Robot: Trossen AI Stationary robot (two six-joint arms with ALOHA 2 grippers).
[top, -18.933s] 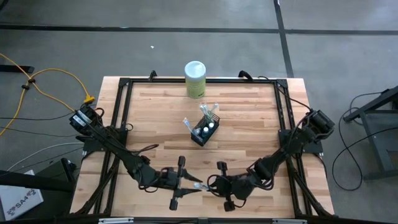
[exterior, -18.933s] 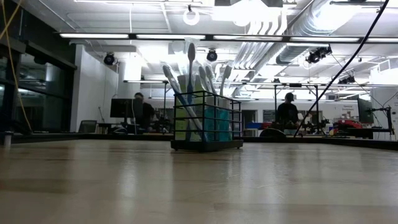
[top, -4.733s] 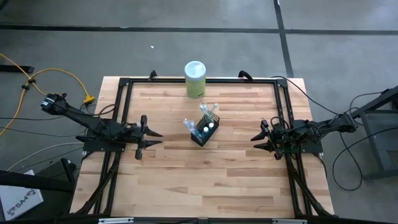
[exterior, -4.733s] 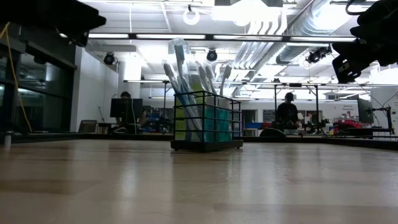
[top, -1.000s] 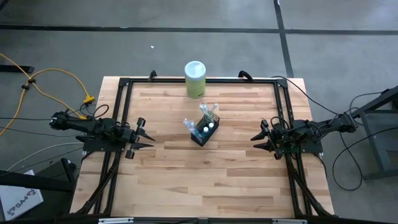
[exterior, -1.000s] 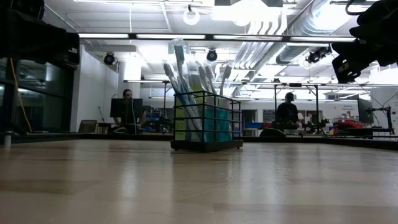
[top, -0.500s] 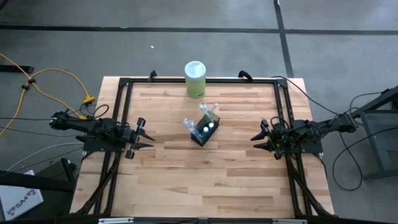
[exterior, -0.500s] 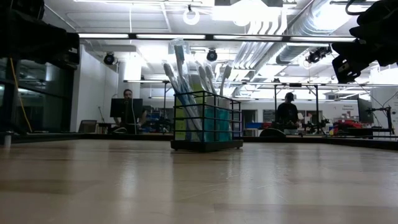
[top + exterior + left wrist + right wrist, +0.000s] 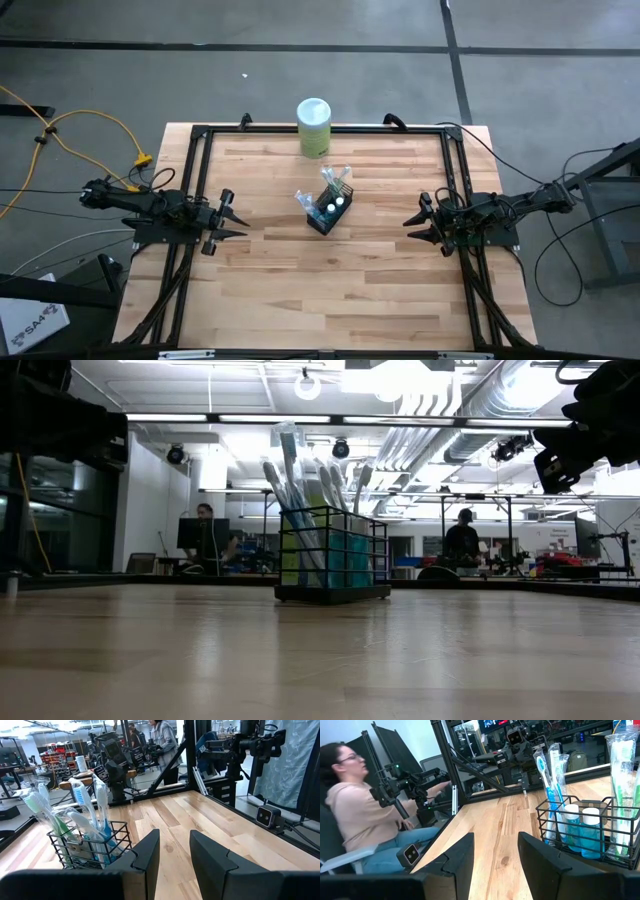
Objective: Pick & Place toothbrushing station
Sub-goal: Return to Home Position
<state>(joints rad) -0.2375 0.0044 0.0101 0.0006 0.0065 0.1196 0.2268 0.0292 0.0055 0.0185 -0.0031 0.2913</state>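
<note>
At the left edge of the table [image 9: 300, 290], the left gripper [image 9: 230, 222] is held spread and empty. At centre, the black wire-mesh holder [image 9: 326, 216] is stood upright, filled with toothbrushes [image 9: 336, 177] and 2 teal tubes [image 9: 333, 206]. Rightward, the right gripper [image 9: 412, 226] is likewise held spread, empty.

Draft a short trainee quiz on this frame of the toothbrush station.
1. True or false: the left gripper and the right gripper are both shut.
2. Where are the two teal white-capped tubes? A in the black wire-mesh holder; B lying beside it; C in the right gripper.
3. Short answer: how many toothbrushes lie loose on the wooden table?
Key: 1 false, both are open and empty; 2 A; 3 none.
</note>
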